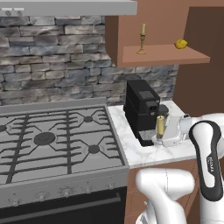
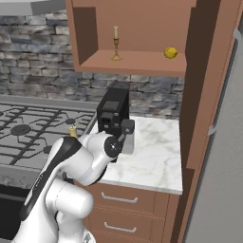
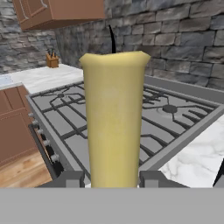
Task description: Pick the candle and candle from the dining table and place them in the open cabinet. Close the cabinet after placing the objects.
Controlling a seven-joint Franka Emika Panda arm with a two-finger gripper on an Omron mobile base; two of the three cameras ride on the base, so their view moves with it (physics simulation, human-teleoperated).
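My gripper [image 3: 111,179] is shut on the stubby yellow candle [image 3: 114,118], which stands upright between the fingertips [image 3: 70,179] with its black wick on top. From the base, this candle [image 1: 160,124] [image 2: 72,132] hangs low over the counter's left end, next to the coffee machine, with the gripper [image 1: 163,131] around its foot. The other candle [image 1: 142,29] [image 2: 116,33], on a slim brass candlestick, stands on the shelf of the open brown cabinet [image 1: 162,54] [image 2: 137,61]. A tall brown side wall stands at the right. The dining table is out of view.
A black coffee machine [image 1: 141,107] [image 2: 114,114] stands on the marble counter [image 1: 131,144] [image 2: 156,152] under the cabinet. A gas stove [image 1: 52,140] [image 2: 28,133] lies to the left. A yellow round fruit [image 1: 181,43] [image 2: 171,52] sits on the shelf's right side.
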